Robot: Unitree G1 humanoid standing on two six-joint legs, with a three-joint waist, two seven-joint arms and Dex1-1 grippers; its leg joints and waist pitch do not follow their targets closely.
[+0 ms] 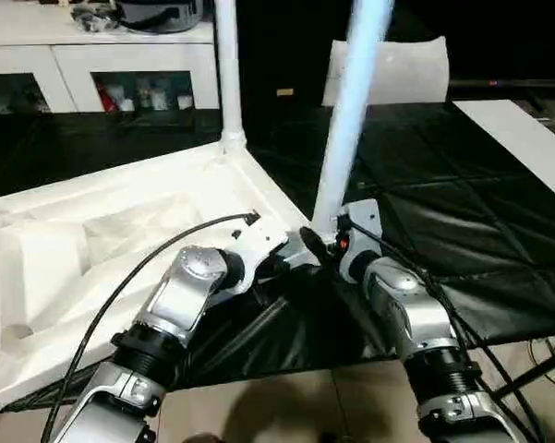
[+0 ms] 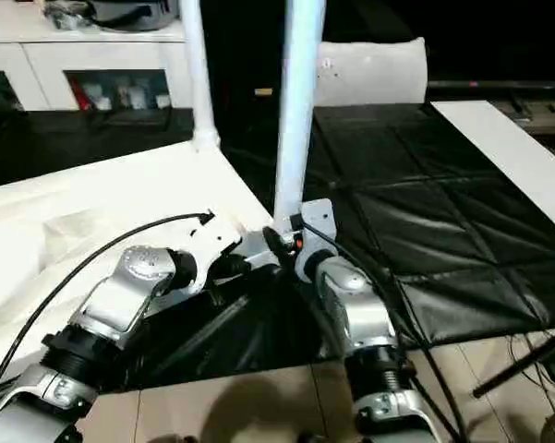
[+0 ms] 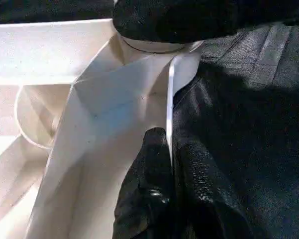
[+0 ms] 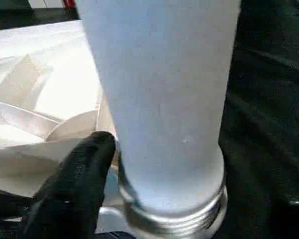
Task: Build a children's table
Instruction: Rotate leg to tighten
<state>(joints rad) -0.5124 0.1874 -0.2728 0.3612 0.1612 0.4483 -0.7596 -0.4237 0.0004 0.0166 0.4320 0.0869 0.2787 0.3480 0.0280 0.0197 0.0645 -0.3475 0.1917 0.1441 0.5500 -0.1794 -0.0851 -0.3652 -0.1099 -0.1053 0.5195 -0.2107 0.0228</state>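
Left eye view: your children's table (image 1: 120,221) lies upside down at left of frame on the black tabletop (image 1: 462,231). Your left tool (image 3: 169,194) pinches its thin rim. Your right tool (image 4: 109,164) clamps a leg (image 1: 346,120) at centre, near its threaded end. Light, stiff, probably slippery plastic; hold low.

A lab or workshop: a black-covered work table (image 1: 462,249), a white glass-doored cabinet (image 1: 120,74) at the far left, tiled floor (image 1: 286,406).
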